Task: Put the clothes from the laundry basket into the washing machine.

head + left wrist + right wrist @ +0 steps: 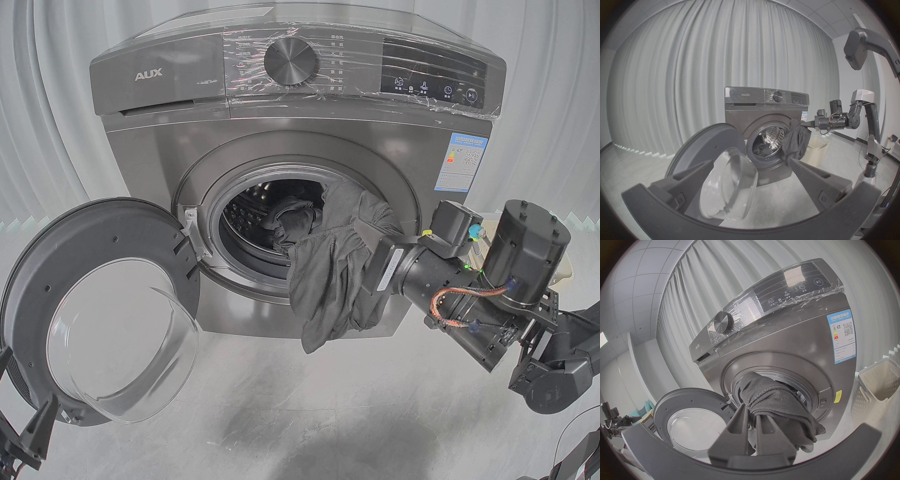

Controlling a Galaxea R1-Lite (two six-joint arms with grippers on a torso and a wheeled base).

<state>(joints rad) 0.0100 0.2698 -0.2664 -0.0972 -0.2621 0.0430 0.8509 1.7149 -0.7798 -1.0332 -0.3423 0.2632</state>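
Pinching a dark cloth (331, 275) tight in the right claw (752, 415), at the round hole of the washing machine (300, 137), with part hanging down outside. Holding nothing in the wide-open left claw (750, 162), low by the swung-out door (94, 300).

place: staged test room, lab-style
walls: pale grey pleated fabric curtain (678, 78) hung all round
ceiling: white square-panel grid ceiling (637, 280), office type
floor: bare smooth grey floor (387, 400)
appliance: grey metal front-loading washing machine (156, 156) standing alone before the curtain, clear plastic film (350, 69) over its control panel
prop: cream perforated plastic laundry basket (878, 387) on the floor just beside the machine
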